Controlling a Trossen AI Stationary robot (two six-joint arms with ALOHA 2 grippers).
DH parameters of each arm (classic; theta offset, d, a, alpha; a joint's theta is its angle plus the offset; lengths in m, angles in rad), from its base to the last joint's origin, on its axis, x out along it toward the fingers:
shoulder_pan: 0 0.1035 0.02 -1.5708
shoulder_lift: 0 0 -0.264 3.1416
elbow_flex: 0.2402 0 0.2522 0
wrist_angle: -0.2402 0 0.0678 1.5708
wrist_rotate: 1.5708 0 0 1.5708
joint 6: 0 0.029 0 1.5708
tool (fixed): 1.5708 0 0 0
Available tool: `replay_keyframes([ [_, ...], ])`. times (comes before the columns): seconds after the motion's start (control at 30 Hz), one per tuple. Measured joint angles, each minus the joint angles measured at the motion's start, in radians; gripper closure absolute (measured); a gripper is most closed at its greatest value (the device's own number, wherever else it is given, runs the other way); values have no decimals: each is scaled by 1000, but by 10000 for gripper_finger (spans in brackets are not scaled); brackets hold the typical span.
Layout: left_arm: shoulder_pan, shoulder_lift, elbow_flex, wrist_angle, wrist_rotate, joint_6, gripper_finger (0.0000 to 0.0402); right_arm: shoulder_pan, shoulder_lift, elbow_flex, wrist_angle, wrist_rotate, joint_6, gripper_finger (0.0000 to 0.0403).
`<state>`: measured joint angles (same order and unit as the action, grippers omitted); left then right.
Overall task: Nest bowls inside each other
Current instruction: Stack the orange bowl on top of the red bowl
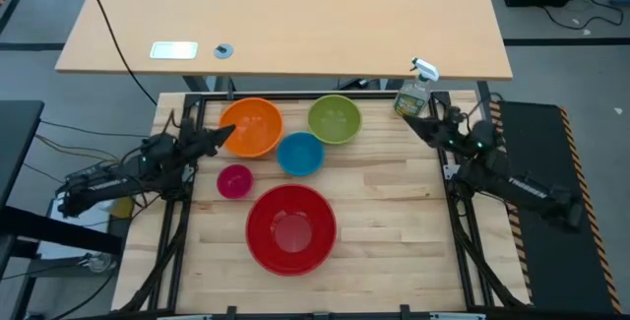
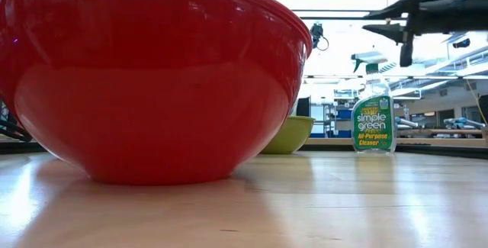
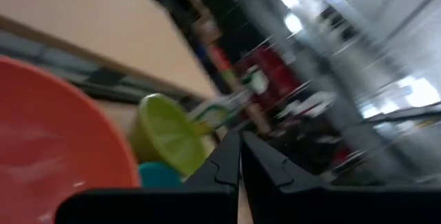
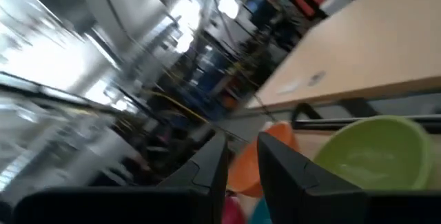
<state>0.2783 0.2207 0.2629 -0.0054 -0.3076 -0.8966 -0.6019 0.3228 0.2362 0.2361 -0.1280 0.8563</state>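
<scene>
High view stock-take: five bowls, none nested

High view: red bowl (image 1: 290, 228) nearest the front of the slatted wooden table (image 1: 394, 222); magenta-pink bowl (image 1: 234, 180) just beside it to the left; blue bowl (image 1: 300, 154) between orange bowl (image 1: 250, 127) and green bowl (image 1: 334, 119) at the back. All stand upright and separate. Left gripper (image 1: 221, 135) hovers at the orange bowl's left rim, jaws closed, holding nothing. Right gripper (image 1: 421, 123) is moving at the table's right rear corner, near a spray bottle (image 1: 415, 92), jaws a little apart and empty.

Low view: red bowl fills the foreground; green bowl's edge and the bottle stand behind; an open workshop lies beyond.

Left wrist view: closed fingers (image 3: 227, 163), with orange, green and blue bowls ahead.

Right wrist view: narrow gap between fingers (image 4: 279, 162); green and orange bowls ahead.

Handling (a judgement): light, stiff, glossy plastic, likely slippery; pinch across the thin rim, one finger inside. A pale desk (image 1: 295, 15) adjoins behind
</scene>
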Motion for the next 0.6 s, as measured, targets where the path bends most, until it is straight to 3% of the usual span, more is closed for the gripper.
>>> replay_keyframes([
  [0.37,0,302,421,-667,-86,94,381,65,520,310,-31,-4,-202,313],
  [0.6,0,356,565,-827,-92,101,381,172,820,540,-83,33,-259,314],
])
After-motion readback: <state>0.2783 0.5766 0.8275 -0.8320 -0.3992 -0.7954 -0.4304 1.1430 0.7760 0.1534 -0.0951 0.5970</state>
